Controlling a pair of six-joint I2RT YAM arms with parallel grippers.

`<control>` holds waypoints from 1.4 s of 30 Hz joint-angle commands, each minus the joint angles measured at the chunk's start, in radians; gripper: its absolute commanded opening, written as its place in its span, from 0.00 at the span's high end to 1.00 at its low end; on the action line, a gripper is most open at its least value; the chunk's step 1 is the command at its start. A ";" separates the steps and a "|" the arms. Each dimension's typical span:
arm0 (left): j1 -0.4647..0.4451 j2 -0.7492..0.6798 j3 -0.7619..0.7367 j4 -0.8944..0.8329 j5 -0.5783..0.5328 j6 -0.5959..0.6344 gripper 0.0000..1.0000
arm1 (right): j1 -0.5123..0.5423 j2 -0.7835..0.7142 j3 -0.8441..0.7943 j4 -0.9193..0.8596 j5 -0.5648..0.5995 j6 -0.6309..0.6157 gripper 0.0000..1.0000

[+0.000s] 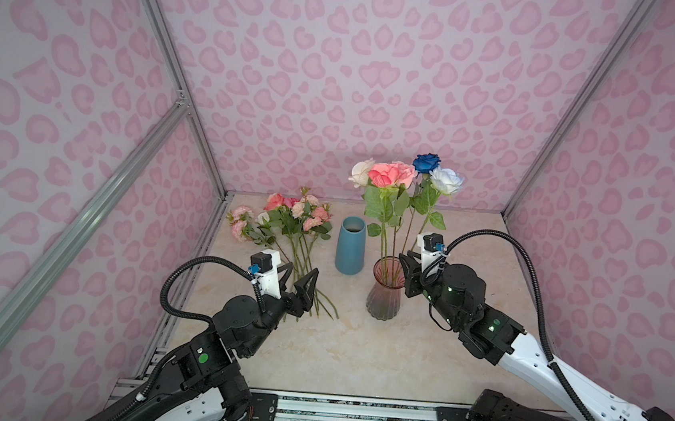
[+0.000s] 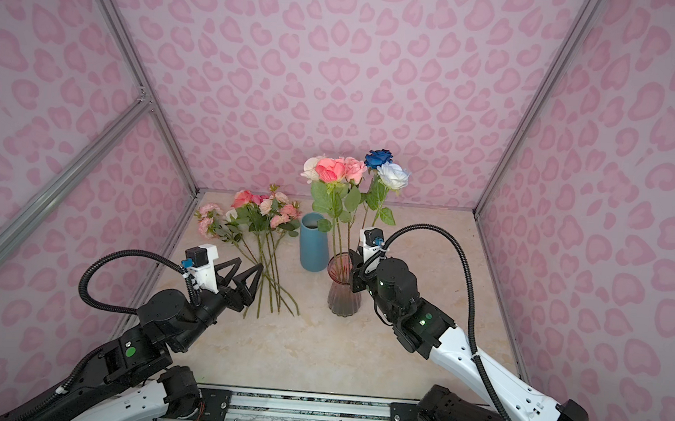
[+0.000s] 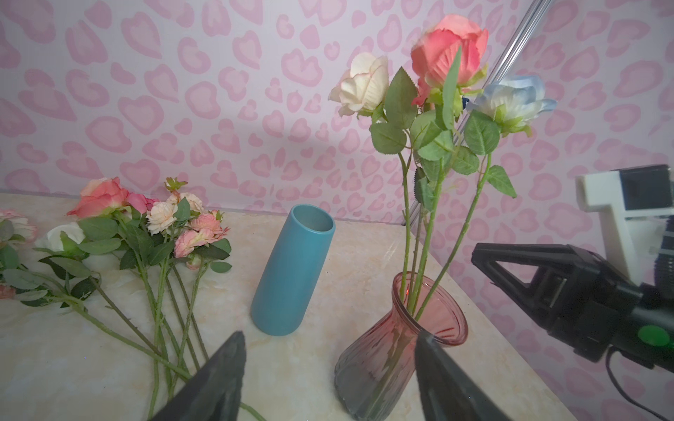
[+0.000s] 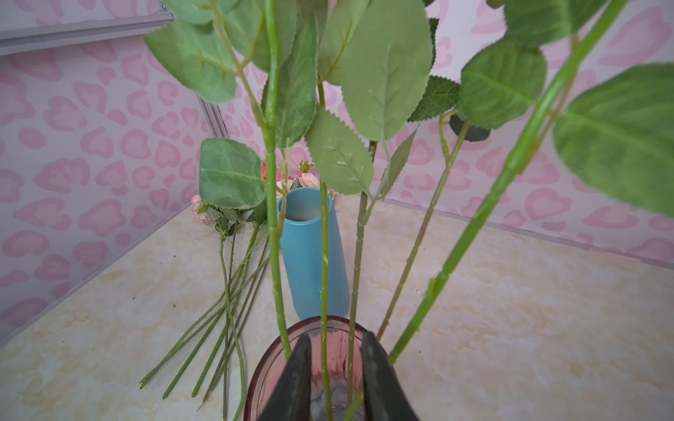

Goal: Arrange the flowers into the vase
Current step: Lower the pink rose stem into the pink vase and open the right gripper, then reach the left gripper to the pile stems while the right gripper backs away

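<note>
Left hand (image 1: 301,273) spread above loose flowers (image 1: 298,212). Right hand (image 4: 335,335) slightly parted around a stem (image 4: 324,273) in the pink vase (image 1: 382,303).

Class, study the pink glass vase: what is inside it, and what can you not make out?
Inside the pink glass vase stand five green rose stems. Tinted, ribbed glass blurs their lower ends; water cannot be confirmed.

a beige marbled table (image 1: 357,346) carries three things. loose flowers (image 1: 297,216) lie flat at the far left, blooms toward the back wall, their stems crossing, perhaps seven, too tangled to count. a blue vase (image 1: 350,246) stands upright mid-table. a pink glass vase (image 1: 382,298) stands just right of it, nearer.
</note>
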 commanded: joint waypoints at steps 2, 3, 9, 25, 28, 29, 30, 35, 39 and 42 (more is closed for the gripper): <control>0.001 0.032 0.006 0.023 -0.062 -0.008 0.27 | 0.011 -0.029 0.004 -0.002 -0.011 0.016 0.74; 0.002 0.040 0.005 0.020 -0.091 -0.011 0.27 | 0.016 -0.036 0.004 -0.003 -0.011 0.017 0.74; 0.039 0.137 0.045 -0.151 -0.379 -0.161 0.18 | 0.026 -0.100 -0.006 -0.005 0.015 0.025 0.73; 0.604 0.738 0.192 -0.203 0.243 -0.408 0.37 | -0.015 -0.179 -0.108 -0.040 0.033 0.081 0.70; 0.667 0.874 0.257 -0.179 0.320 -0.443 0.38 | -0.021 -0.199 -0.136 -0.033 0.018 0.102 0.70; 0.683 0.919 0.279 -0.171 0.341 -0.450 0.38 | -0.023 -0.207 -0.145 -0.034 0.019 0.105 0.70; 0.696 0.952 0.293 -0.159 0.361 -0.455 0.39 | -0.024 -0.213 -0.153 -0.034 0.018 0.110 0.70; 0.741 1.101 0.351 -0.097 0.429 -0.474 0.45 | -0.032 -0.250 -0.190 -0.035 0.016 0.133 0.69; 0.769 1.190 0.391 -0.070 0.440 -0.473 0.48 | -0.047 -0.273 -0.212 -0.037 0.014 0.142 0.69; 0.782 1.261 0.420 -0.046 0.458 -0.471 0.55 | -0.061 -0.279 -0.219 -0.037 0.005 0.146 0.69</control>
